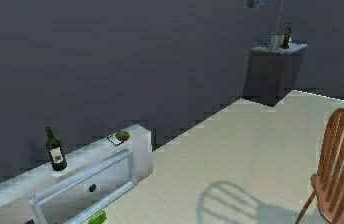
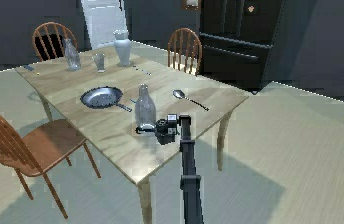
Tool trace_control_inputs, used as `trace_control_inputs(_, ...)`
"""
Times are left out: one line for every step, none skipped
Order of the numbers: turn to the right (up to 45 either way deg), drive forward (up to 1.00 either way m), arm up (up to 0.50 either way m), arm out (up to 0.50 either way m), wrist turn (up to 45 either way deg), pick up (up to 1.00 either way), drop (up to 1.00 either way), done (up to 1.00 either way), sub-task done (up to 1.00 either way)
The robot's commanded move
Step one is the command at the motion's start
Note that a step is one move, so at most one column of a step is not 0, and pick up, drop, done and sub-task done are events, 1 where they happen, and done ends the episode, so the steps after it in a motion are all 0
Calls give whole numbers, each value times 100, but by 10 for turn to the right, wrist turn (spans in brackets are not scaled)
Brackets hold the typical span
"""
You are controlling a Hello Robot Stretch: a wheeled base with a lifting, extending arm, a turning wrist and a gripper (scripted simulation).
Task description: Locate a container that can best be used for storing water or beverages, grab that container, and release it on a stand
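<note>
On the pale wooden table (image 2: 90, 130), the gripper (image 2: 148, 129) is hanging near a clear glass bottle (image 2: 145, 102); whether it is holding anything is unclear.

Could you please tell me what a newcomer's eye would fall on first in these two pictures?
Most likely the light wooden dining table across the arm side view's middle, where a clear glass bottle stands near the robot's pincer, with a round dark frying pan to its left. In the forward view, a dark green wine bottle stands on the pale counter at lower left, and a grey stand sits in the far corner.
</note>
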Motion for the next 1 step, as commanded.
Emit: trace_control_inputs(0, 0, 0, 0, 0, 100, 0, 0, 0)
